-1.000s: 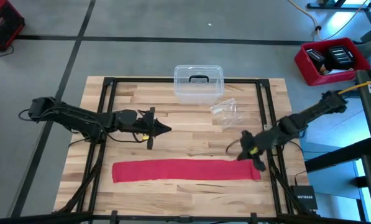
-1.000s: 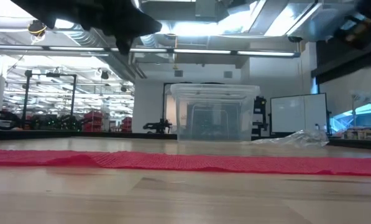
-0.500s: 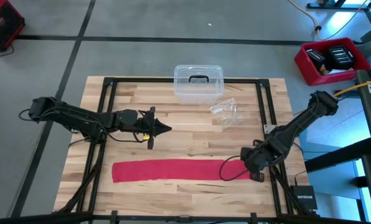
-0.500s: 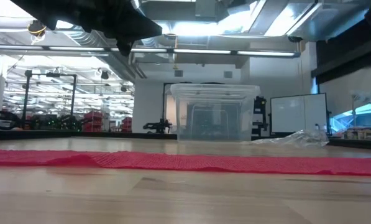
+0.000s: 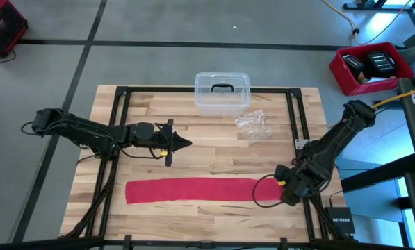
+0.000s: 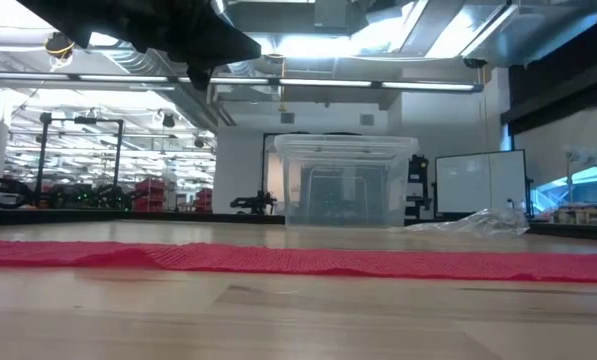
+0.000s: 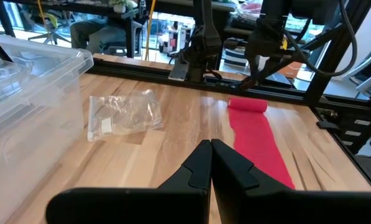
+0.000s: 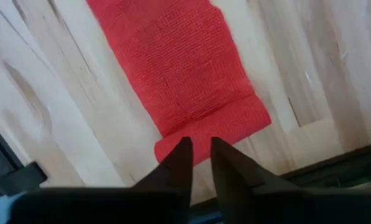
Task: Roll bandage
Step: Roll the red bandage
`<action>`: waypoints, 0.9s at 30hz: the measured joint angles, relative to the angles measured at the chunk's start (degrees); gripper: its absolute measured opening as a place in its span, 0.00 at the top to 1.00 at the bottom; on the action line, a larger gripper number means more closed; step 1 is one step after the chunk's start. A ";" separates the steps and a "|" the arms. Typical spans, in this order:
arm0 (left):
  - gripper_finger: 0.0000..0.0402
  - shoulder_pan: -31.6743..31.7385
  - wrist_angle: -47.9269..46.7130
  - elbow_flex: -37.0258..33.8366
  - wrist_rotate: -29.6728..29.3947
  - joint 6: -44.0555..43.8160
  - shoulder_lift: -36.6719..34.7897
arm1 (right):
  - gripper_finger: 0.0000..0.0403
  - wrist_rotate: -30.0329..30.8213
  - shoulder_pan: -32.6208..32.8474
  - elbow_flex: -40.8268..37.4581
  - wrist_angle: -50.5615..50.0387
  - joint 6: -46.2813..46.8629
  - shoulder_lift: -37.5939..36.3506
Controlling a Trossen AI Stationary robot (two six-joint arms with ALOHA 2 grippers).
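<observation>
Clearly the bandage [image 5: 200, 190] lies flat lengthwise along the table's near edge, well clear of the clear box [image 5: 222, 92]. The right gripper [image 5: 288, 192], jaws slightly parted, sits over its rolled-up right end, seemingly holding nothing; the left gripper [image 5: 181, 144] waits clenched, farther off.

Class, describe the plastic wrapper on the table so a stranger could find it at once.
Start at the wooden table and find the clear box at its far edge. Just beside it, toward the right arm's side, lies the wrapper. Unlike the rigid box or the flat red bandage, it is small, crinkled and see-through.
</observation>
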 joint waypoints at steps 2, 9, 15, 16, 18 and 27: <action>1.00 0.00 0.00 -0.01 -0.02 -0.06 0.00 | 0.75 0.29 0.52 -0.01 0.00 1.48 0.00; 1.00 0.00 0.03 -0.01 -0.03 -0.22 0.00 | 0.58 0.27 0.52 -0.04 0.07 9.00 0.09; 1.00 0.00 0.09 -0.01 -0.05 -1.61 0.00 | 0.54 -1.10 0.50 -1.05 0.65 13.55 2.95; 1.00 0.00 0.11 -0.01 -0.03 -1.61 0.00 | 0.54 -2.14 0.50 -1.65 0.83 14.48 3.70; 1.00 0.00 0.11 -0.01 -0.04 -1.48 0.00 | 0.55 -4.57 0.41 -2.70 1.09 14.79 5.26; 1.00 0.00 0.11 -0.01 -0.10 -0.61 0.00 | 0.58 -5.88 0.42 -7.41 8.55 17.74 8.63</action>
